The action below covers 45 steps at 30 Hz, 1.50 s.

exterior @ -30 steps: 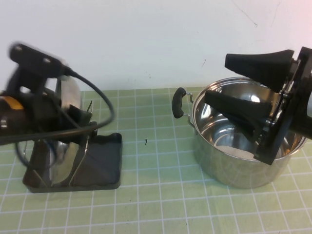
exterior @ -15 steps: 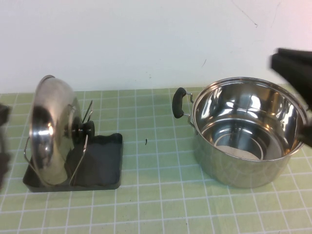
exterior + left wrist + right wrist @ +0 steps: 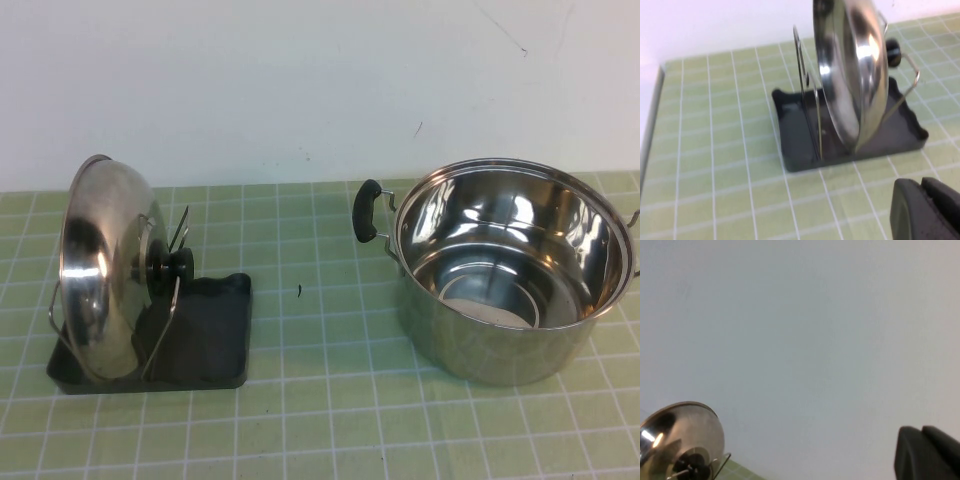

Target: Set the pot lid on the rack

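Although neither arm appears in the high view, each wrist camera catches the tip of its own gripper. The left gripper (image 3: 930,207) shows as dark fingers pressed together, holding nothing, cut off by the picture's edge; it sits above the green gridded mat (image 3: 320,330), near the rack (image 3: 215,335) but apart from it. The right gripper (image 3: 927,452) likewise has its fingers together and empty, seen mostly against the pale wall (image 3: 300,80), with the rest of it out of frame.

The pot lid (image 3: 100,270) stands on edge in the rack, leaning between the upright wire prongs (image 3: 165,325), its black knob (image 3: 168,265) facing toward the pot (image 3: 510,270). The lid hides much of the rack's left part and some of the wires behind it. The pot sits well apart on the right, open and upright; its far handle is cut off at the picture's edge, only the near black handle (image 3: 367,210) showing clearly.
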Tool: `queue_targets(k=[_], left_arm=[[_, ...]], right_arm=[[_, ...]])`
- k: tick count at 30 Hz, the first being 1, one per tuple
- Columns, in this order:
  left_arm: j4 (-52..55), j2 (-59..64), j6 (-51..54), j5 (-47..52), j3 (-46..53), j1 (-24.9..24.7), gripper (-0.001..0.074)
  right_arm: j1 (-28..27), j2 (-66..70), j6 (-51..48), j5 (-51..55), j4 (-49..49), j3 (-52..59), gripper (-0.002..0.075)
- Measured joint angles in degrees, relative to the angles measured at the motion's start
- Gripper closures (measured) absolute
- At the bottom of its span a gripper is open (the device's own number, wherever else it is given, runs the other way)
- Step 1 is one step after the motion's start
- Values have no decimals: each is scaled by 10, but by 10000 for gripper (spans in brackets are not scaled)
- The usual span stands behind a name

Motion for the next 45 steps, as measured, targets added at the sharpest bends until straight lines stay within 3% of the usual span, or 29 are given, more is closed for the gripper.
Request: queue_targets(k=[9, 21, 32, 37, 39, 41, 43, 45], left_arm=[[0, -119, -14, -2, 65, 0, 736], [0, -126, -14, -5, 66, 0, 736], [0, -126, -14, -6, 66, 0, 736], [0, -126, -14, -6, 66, 0, 736], [0, -126, -14, -6, 66, 0, 736], [0, -126, -14, -6, 66, 0, 736], [0, -126, -14, -6, 66, 0, 736], [0, -126, -14, -6, 66, 0, 736]], right_arm=[[0, -33, 91, -3, -104, 50, 727], [0, -33, 104, -5, -122, 50, 727], [0, -33, 105, 5, -260, 56, 727], [0, -36, 106, 50, -263, 85, 727], [0, -41, 93, 58, -238, 90, 727], [0, -43, 18, 65, -155, 91, 727], [0, -44, -135, 79, -12, 92, 727], [0, -44, -366, 106, 217, 93, 727]])
